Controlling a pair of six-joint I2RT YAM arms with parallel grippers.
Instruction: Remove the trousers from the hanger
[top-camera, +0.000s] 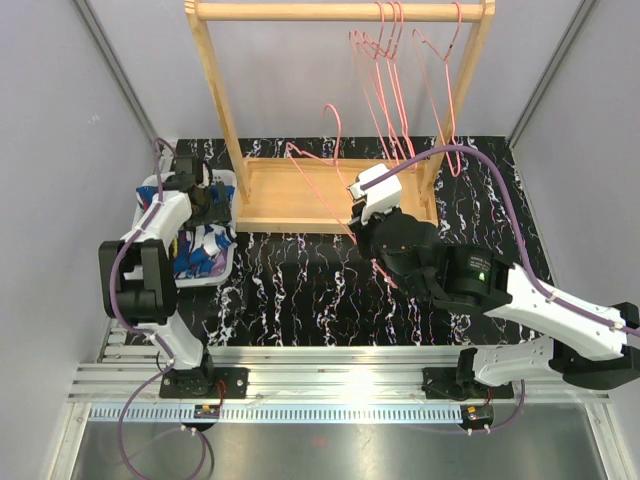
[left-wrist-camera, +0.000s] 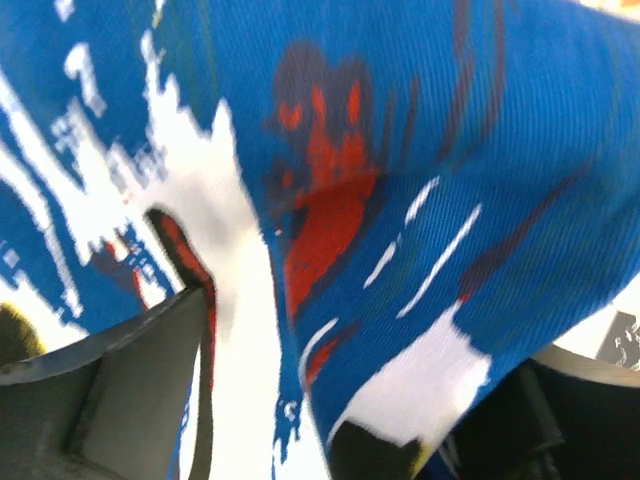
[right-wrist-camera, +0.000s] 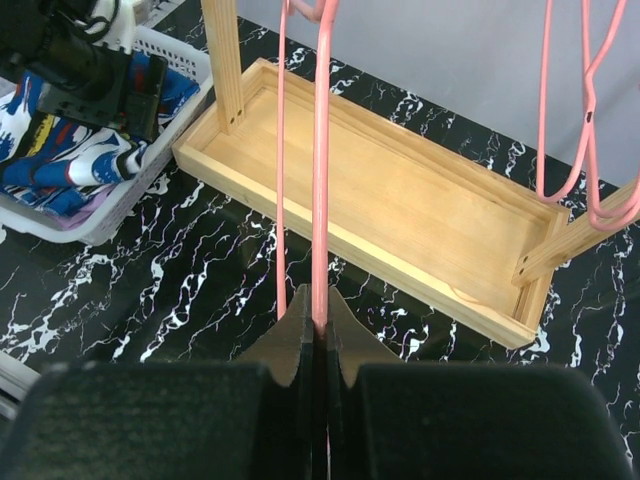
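The dark blue trousers (top-camera: 200, 255) with white and red splashes lie in a white basket (top-camera: 228, 262) at the left. They fill the left wrist view (left-wrist-camera: 420, 150). My left gripper (top-camera: 207, 205) hangs over the basket, jaws wide and open (left-wrist-camera: 340, 385), the cloth close under them. A strip of lilac cloth (right-wrist-camera: 72, 216) shows beneath the blue trousers (right-wrist-camera: 60, 150). My right gripper (top-camera: 358, 218) is shut (right-wrist-camera: 322, 300) on the wire of a bare pink hanger (right-wrist-camera: 322, 180), held above the table in front of the wooden rack (top-camera: 300, 195).
The wooden rack's base tray (right-wrist-camera: 400, 200) stands at the back centre, with its rail (top-camera: 340, 10) overhead. Several bare pink hangers (top-camera: 400, 70) hang from the rail at the right. Grey walls close in both sides. The tabletop (top-camera: 300, 290) is black marble pattern.
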